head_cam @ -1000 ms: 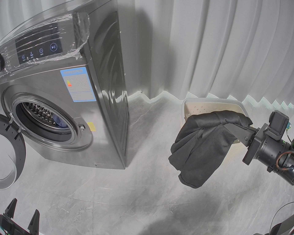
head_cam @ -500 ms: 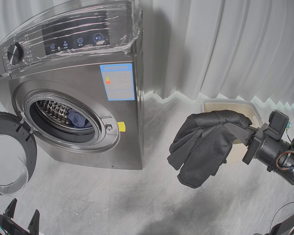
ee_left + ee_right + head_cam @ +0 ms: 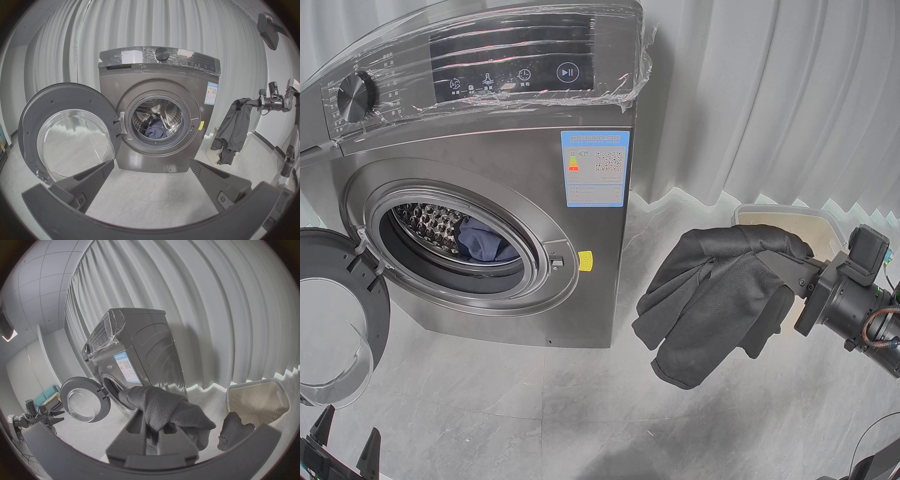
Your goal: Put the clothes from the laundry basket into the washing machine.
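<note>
A dark grey garment (image 3: pixel 706 306) hangs off the floor from my right gripper (image 3: pixel 781 259), which is shut on its upper fold (image 3: pixel 162 408). Just behind it the beige laundry basket (image 3: pixel 819 231) stands on the floor. To the left is the silver washing machine (image 3: pixel 487 156), with its round door (image 3: pixel 337 312) swung open on the left. A blue garment (image 3: pixel 484 240) lies in the drum. My left gripper (image 3: pixel 344 440) is low at the near left, open and holding nothing. In its wrist view it (image 3: pixel 150 165) faces the drum opening (image 3: pixel 156 122) from a distance.
White curtains (image 3: pixel 775 94) hang behind the machine and the basket. Pale grey floor (image 3: pixel 581 406) stretches between me and the machine. The open door (image 3: pixel 68 125) juts out to the left of the drum opening.
The head camera has turned, so the washing machine shows farther right and more front-on. The grey garment's hem has swung slightly left. Both arms keep their places in the head view, but have moved with it.
</note>
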